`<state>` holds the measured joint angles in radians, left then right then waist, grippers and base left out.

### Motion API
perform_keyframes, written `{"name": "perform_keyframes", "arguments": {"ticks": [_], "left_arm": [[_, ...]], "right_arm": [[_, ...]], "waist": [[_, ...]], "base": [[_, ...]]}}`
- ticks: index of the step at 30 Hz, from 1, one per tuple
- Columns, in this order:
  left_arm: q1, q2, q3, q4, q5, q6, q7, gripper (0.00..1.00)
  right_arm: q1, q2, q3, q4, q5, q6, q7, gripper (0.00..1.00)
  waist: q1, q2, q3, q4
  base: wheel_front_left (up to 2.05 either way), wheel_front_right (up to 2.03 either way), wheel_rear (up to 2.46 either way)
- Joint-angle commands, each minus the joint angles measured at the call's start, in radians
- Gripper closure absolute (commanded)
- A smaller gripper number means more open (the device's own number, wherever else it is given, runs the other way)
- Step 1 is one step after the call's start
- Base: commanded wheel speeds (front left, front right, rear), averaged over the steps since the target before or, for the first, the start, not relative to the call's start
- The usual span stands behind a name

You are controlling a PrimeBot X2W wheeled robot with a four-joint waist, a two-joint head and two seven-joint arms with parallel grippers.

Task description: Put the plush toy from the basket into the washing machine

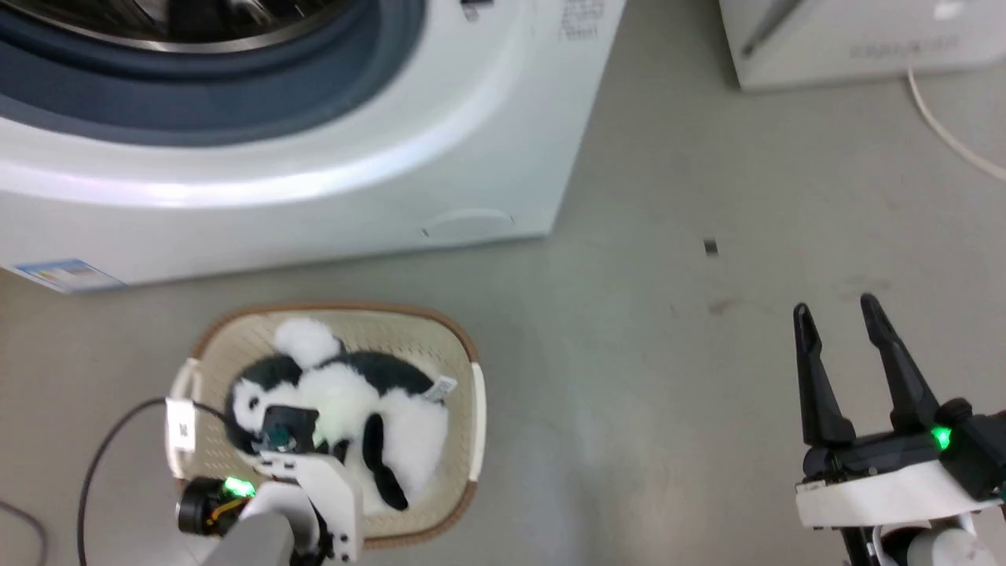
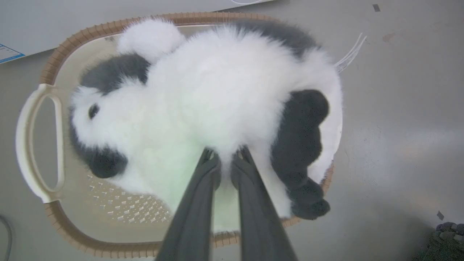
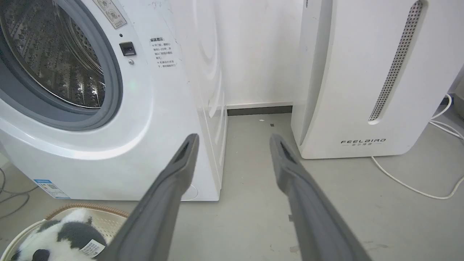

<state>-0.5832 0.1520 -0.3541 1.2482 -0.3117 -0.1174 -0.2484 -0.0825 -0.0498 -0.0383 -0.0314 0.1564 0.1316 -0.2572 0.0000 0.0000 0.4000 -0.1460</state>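
Observation:
The plush toy [image 1: 346, 393], fluffy white with black patches, lies in the cream basket [image 1: 464, 369] on the floor before the washing machine [image 1: 314, 181]. My left gripper [image 2: 225, 155] reaches down into the basket, its fingers [image 2: 203, 188] pinched shut on a tuft of the plush toy's [image 2: 217, 90] white fur over the basket [image 2: 54, 54]. My right gripper [image 1: 837, 314] hovers open over the bare floor at the right, holding nothing. In the right wrist view the open gripper [image 3: 233, 141] points at the gap beside the washing machine [image 3: 152, 119], whose porthole shows a steel drum [image 3: 54, 61]; the plush toy [image 3: 61, 235] lies at the lower left.
A white FEELBIRD appliance [image 3: 366, 76] stands right of the washer, with a white cord [image 3: 409, 185] trailing on the grey floor. A dark cable [image 1: 102, 448] runs along the floor left of the basket. A blue sticker [image 1: 63, 275] marks the washer's lower left corner.

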Motion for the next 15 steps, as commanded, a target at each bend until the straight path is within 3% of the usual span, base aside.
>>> {"name": "perform_keyframes", "arguments": {"ticks": [1,15], "left_arm": [[0.019,-0.004,0.001,-0.018,-0.006,-0.001,-0.01,1.0],[0.276,-0.007,0.082,-0.465,0.014,0.05,-0.013,1.0]], "right_arm": [[0.015,0.0,-0.001,0.004,-0.004,-0.001,-0.005,0.0],[0.091,0.0,0.002,0.013,-0.014,-0.001,-0.005,0.0]], "waist": [[0.0,0.0,-0.073,0.037],[0.0,0.0,-0.237,0.094]], "base": [[0.0,0.0,0.0],[0.0,0.0,0.0]]}}
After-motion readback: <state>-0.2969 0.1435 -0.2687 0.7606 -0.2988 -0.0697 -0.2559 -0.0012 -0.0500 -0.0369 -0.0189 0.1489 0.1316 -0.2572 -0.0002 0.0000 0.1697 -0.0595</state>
